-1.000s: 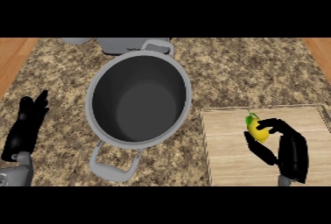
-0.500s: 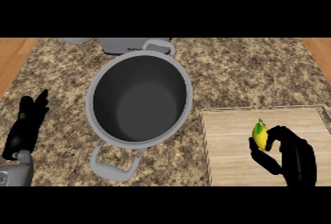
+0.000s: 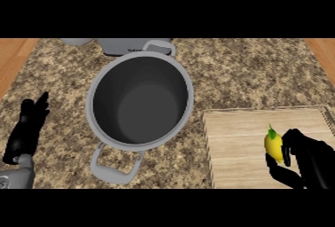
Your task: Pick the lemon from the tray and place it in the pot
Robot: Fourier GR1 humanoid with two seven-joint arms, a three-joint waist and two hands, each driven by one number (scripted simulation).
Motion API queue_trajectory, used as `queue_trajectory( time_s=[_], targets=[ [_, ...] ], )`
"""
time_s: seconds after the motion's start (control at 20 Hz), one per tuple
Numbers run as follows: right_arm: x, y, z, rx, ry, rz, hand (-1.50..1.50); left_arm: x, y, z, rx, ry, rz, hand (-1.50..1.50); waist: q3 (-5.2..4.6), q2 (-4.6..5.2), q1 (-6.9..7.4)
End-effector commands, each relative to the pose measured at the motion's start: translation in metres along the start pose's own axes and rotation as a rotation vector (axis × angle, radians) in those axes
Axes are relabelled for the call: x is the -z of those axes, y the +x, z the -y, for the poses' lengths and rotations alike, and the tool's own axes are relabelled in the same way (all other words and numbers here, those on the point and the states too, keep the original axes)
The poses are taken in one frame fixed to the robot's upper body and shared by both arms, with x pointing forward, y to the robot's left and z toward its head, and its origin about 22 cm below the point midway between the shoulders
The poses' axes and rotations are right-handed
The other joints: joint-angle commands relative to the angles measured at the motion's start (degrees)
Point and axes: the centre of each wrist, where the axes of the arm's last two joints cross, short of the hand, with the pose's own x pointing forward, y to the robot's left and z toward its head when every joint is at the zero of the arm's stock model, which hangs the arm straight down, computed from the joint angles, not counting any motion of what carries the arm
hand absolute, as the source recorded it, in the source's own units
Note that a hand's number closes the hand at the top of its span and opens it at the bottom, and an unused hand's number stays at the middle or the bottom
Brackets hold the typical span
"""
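— Where was the lemon found at that moment?

— It was seen over the wooden tray, near the tray's middle, with its long axis roughly upright in the head view and a small green tip at the top. Whether it was lifted clear of the board could not be told.

— And how was it held?

— The right hand was curled round it from the right and below, so the fruit was pinched on the hand's left side. The left hand was seen at the left edge, fingers straight and up, at rest.

— Which relation was judged to matter for the coming move?

— The pot lay to the left of the lemon and somewhat farther up the counter, its rim just beside the tray's left edge. A leftward carry across that edge was judged to be needed, with the lemon brought over the open mouth before release. The right hand was plainly the nearer one.
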Motion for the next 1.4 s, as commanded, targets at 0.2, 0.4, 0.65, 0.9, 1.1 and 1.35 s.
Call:
queue_trajectory(
  time_s=[0.2, 0.4, 0.65, 0.9, 1.1, 1.35],
  targets=[
    [-0.027, 0.057, 0.089, 0.185, -0.318, 0.187, 1.50, -0.001, -0.005, -0.002, 0.001, 0.011, 0.007, 0.00, 0.29, 0.00, -0.54],
    [-0.041, 0.074, 0.128, 0.314, -0.443, 0.296, 1.50, 0.001, 0.014, 0.000, -0.002, 0.004, 0.000, 0.00, 0.33, 0.03, -0.20],
    [-0.051, 0.112, 0.163, 0.292, -0.485, 0.319, 1.50, -0.002, -0.004, -0.005, -0.008, -0.016, 0.007, 0.00, 0.18, 0.08, 0.80],
    [-0.026, 0.163, 0.185, 0.273, -0.374, 0.373, 1.50, -0.010, -0.004, -0.003, -0.004, -0.031, 0.008, 0.00, 0.23, 0.07, 1.13],
    [-0.029, 0.211, 0.202, 0.306, -0.316, 0.381, 1.50, 0.000, 0.008, 0.006, -0.016, -0.025, -0.008, 0.00, 0.23, 0.04, 0.75],
    [0.013, 0.256, 0.200, 0.336, -0.216, 0.321, 1.50, 0.011, 0.003, 0.012, 0.012, -0.034, 0.008, 0.00, 0.25, 0.35, 1.07]
  ],
)
